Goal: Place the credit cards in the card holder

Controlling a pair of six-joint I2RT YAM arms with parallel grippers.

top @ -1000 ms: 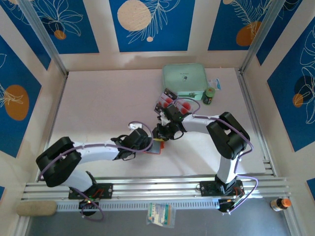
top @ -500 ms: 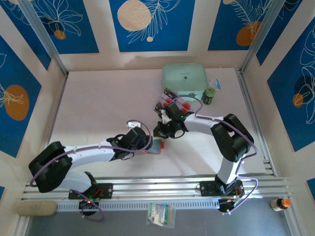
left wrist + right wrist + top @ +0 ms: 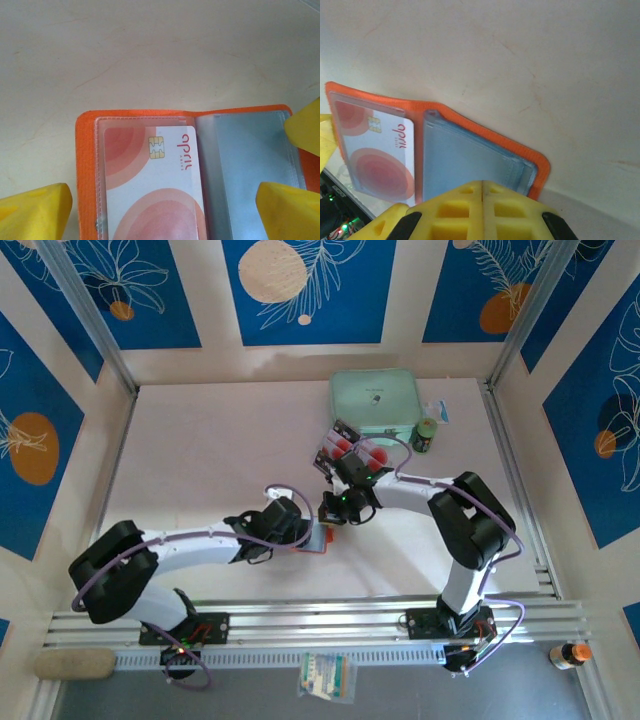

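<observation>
1. Left fingers (image 3: 32,212): you had them spread wide with nothing in their hold. The open card holder (image 3: 85,150) lay flat on the tabletop (image 3: 150,50) between the two pads, its orange border just beside the left-hand pad.

2. Card (image 3: 150,185): one card sat inside the clear pocket on the half of the card holder nearer the left-hand pad. The pale blue-grey sleeves (image 3: 250,165) lay on the half nearer the right-hand pad.

3. Right fingers (image 3: 455,210): you had them fully closed, pad against pad, with nothing visible between them. The card holder (image 3: 485,135) lay just ahead of their tips. You cannot tell whether the tips touched the sleeves (image 3: 465,160).

4. Spare cards (image 3: 355,452): in the top view, these red-dotted cards sat beyond the right fingers, apart from the card holder (image 3: 318,538).
</observation>
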